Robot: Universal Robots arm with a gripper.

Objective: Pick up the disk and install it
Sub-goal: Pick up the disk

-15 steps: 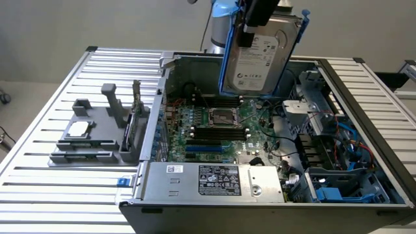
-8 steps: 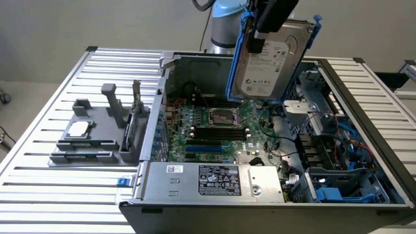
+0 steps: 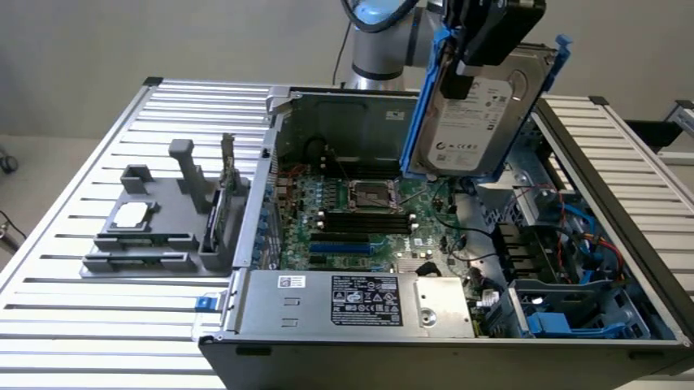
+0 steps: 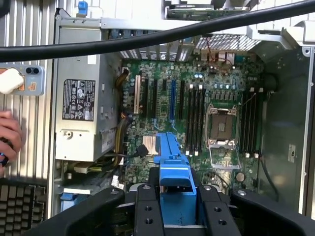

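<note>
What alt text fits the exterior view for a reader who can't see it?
A robot's claw grips the blue-framed disk, held tilted above an open computer case on a slatted metal table. The motherboard lies exposed inside, a silver power supply sits at the case's near end, and a grey fixture stands on the exterior view's left.

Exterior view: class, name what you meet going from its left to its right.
Grey holder → processor socket → raised disk → red and blue cables
</note>
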